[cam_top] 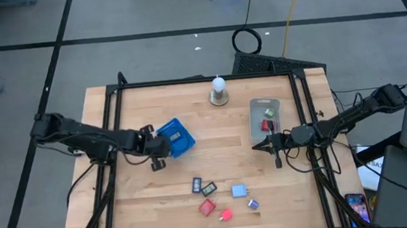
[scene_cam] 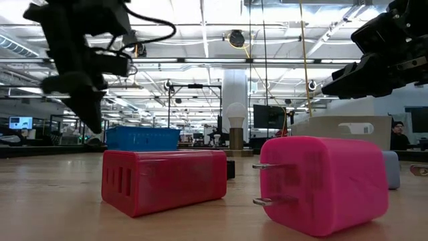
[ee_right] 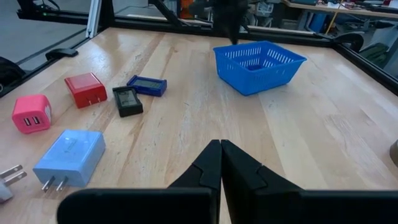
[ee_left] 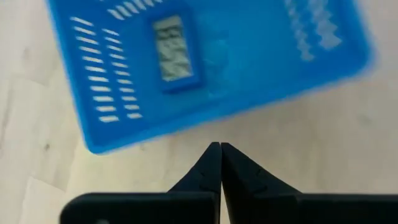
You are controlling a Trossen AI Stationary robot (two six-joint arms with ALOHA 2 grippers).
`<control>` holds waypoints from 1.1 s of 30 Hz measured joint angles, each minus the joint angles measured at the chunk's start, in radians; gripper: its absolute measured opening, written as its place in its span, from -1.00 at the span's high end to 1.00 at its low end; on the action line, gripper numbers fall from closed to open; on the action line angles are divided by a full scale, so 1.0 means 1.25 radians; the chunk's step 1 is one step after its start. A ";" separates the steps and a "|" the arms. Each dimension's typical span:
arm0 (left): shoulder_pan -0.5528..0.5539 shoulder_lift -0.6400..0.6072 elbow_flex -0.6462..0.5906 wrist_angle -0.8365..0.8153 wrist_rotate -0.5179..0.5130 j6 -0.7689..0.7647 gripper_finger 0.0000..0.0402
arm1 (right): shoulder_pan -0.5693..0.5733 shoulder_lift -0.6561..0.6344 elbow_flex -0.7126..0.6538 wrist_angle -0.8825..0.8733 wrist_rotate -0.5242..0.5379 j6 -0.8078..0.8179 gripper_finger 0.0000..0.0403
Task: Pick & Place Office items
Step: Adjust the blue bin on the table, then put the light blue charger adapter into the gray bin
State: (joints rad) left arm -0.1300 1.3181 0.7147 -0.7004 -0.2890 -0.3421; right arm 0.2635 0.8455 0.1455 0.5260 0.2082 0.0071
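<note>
The pale wooden desk (cam_top: 215, 164) fills the middle of the high view, and I reach in from both sides of it. My left arm comes from the left edge and ends at the left gripper (cam_top: 164, 148), which hangs just beside the blue slotted plastic basket (cam_top: 177, 137) left of centre; its jaws are pressed together with nothing between them. One small blue-framed item (ee_left: 176, 56) already lies inside that basket. My right arm comes from the right edge, and the right gripper (cam_top: 258, 146) hovers below the clear plastic tray (cam_top: 256, 109) at upper right, jaws also pressed together and empty. A white bulb on a round base (cam_top: 218, 90) stands at the top centre; I leave it alone.

The loose office items sit in a cluster at lower centre, well apart from both grippers: a light blue plug block (cam_top: 238, 191), a red plug block (cam_top: 207, 207), a pink plug block (cam_top: 226, 215), a dark grey clip-like piece (cam_top: 211, 189), a small blue flat piece (cam_top: 196, 183) and a purple piece (cam_top: 253, 204).

I judge the step in hand to be going back for another piece. To do it well, I should lift clear of the basket rim first, spread my jaws before descending, come down straight over one outlying piece, and close across its narrow sides so I don't nudge its neighbours.
</note>
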 joint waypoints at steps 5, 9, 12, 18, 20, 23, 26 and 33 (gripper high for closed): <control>0.076 0.015 0.000 0.018 -0.030 0.015 0.99 | 0.000 0.000 0.000 0.000 0.000 0.000 1.00; 0.127 0.014 0.000 0.046 -0.043 0.054 0.98 | 0.000 0.000 0.000 -0.001 0.000 -0.001 1.00; 0.149 0.014 0.000 0.086 -0.038 0.087 0.99 | 0.000 0.000 0.000 -0.003 0.000 -0.001 1.00; 0.167 0.014 0.000 0.083 0.000 0.111 0.99 | 0.000 0.000 0.000 -0.003 0.000 -0.001 1.00; 0.162 0.002 0.000 0.059 0.002 0.102 0.98 | 0.000 0.000 0.000 -0.003 0.000 -0.001 1.00; 0.137 -0.039 0.000 0.046 0.001 0.105 0.98 | 0.000 0.000 0.000 -0.003 0.000 0.000 1.00; 0.099 -0.105 0.000 0.080 0.024 0.143 0.99 | 0.000 0.000 0.000 -0.004 0.000 0.011 1.00; 0.019 -0.331 0.001 0.340 0.161 0.381 0.98 | 0.000 0.000 0.000 -0.005 0.000 0.035 1.00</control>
State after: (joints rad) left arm -0.1059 0.9048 0.7162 -0.2754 -0.0877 0.1338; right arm 0.2634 0.8455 0.1455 0.5194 0.2081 0.0509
